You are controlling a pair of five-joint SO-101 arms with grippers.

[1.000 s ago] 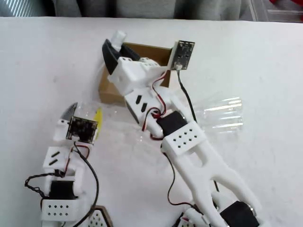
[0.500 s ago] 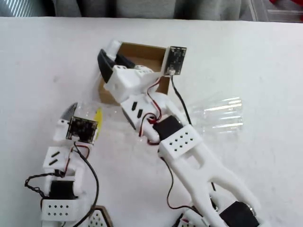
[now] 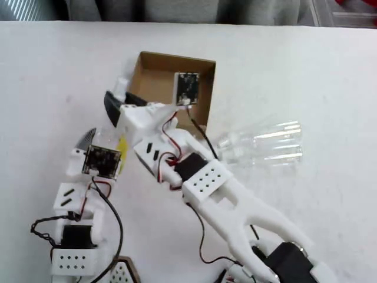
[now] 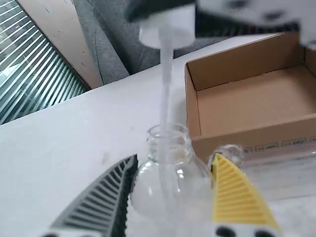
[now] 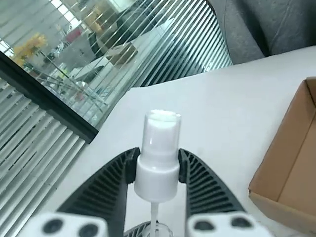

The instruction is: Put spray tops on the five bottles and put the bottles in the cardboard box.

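White table point(image 4: 64, 148) under me: my left pincer point(image 4: 173, 170) clamps the bottle point(image 4: 168, 190) upright, neck up. Straight above it my right pincer point(image 5: 158, 160) grips the spray top point(image 5: 157, 165), its tube hanging plumb into that neck. Beyond stands the cardboard box point(image 4: 237, 69).

White printed arms point(image 3: 235, 200), black servos point(image 3: 76, 237), red-black cables point(image 3: 119, 227); left fingers point(image 4: 237, 197) yellow and grey ribbed, right fingers point(image 5: 103, 192) black ribbed.
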